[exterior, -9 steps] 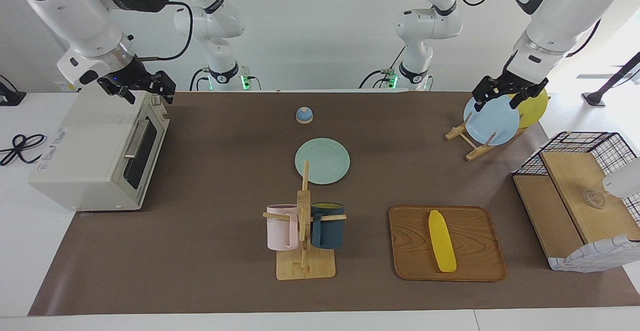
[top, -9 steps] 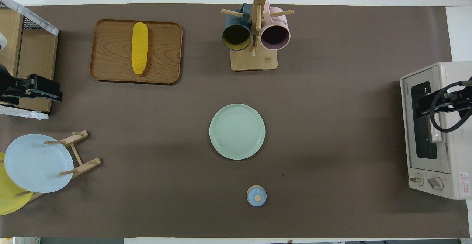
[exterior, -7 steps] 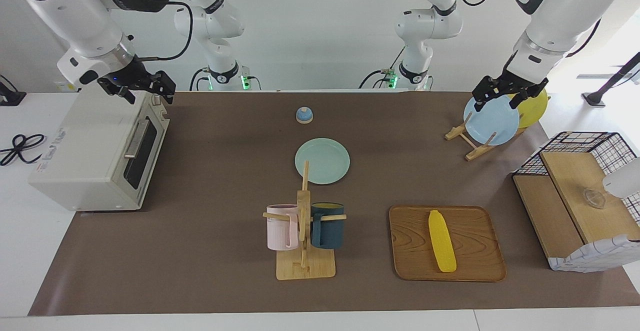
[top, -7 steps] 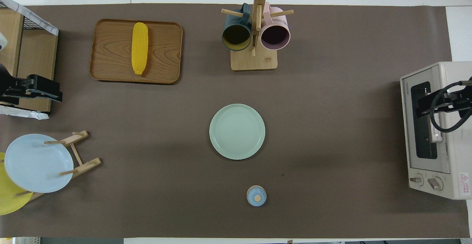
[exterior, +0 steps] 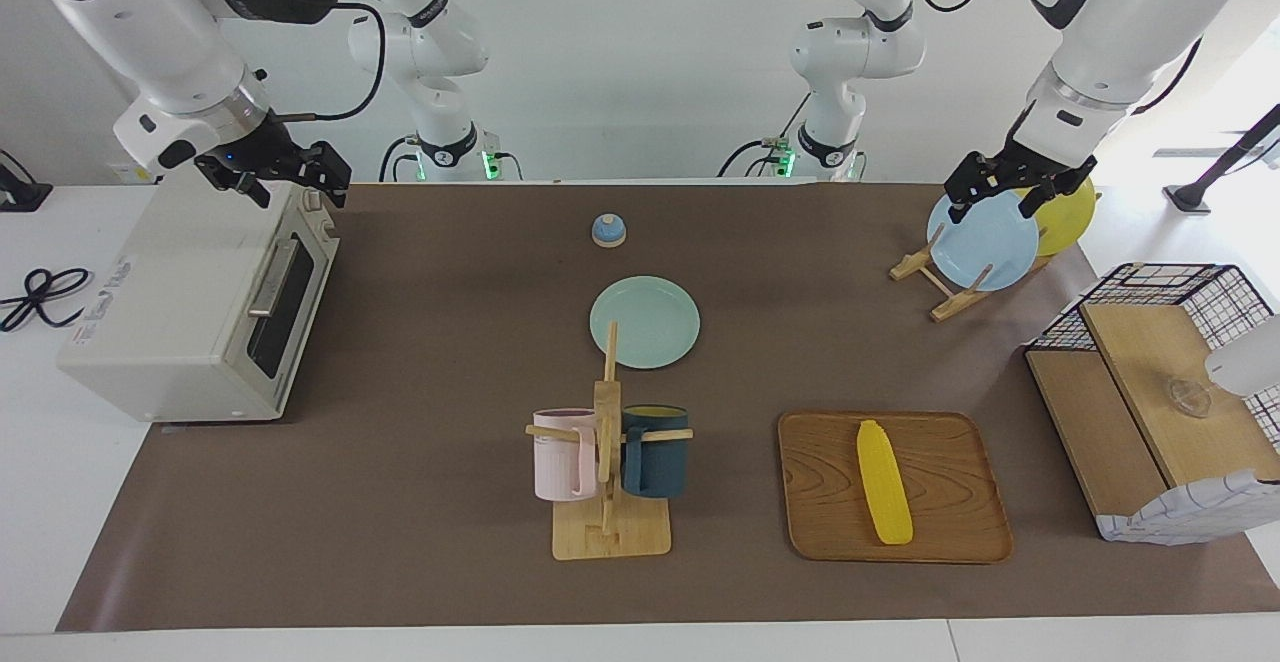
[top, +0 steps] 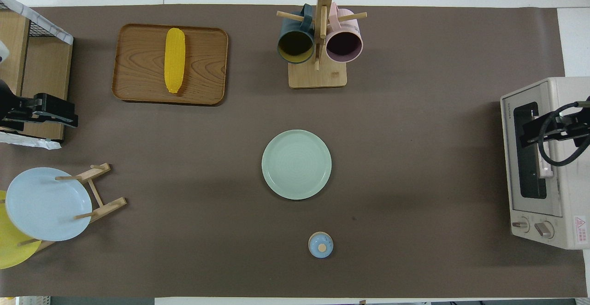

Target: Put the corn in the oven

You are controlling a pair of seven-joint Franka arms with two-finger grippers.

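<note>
Facing view: the corn (exterior: 884, 482), one slender yellow cob with a ribbed kernel surface and a tapered tip, lies lengthwise on a rounded rectangular wooden tray (exterior: 950, 532) with visible grain, at the lower right of the frame. In the overhead view the same corn (top: 174, 60) sits on the tray (top: 138, 61) at the upper left.

At lower centre of the facing view stands one wooden mug tree (exterior: 608, 502) with two mugs hung on its pegs, a pink mug (exterior: 562, 454) and a dark blue mug (exterior: 655, 452). Just above it lies one flat round pale green plate (exterior: 645, 322), and higher still one small blue domed knob (exterior: 608, 230).

At upper right a wooden plate rack (exterior: 940, 287) holds two plates on edge, a light blue plate (exterior: 990, 247) and a yellow plate (exterior: 1068, 214). The left gripper (exterior: 1008, 188) hangs over these plates with its fingers spread wide and nothing between them. At the right edge stands a wire-sided shelf (exterior: 1150, 412) with wooden boards.

The oven (exterior: 170, 312), one boxy cream-white unit with a dark glass door, a metal bar handle and two knobs, sits at the left of the frame with its door closed. The right gripper (exterior: 290, 180) hangs over the oven's upper corner, fingers fully apart, holding nothing.
</note>
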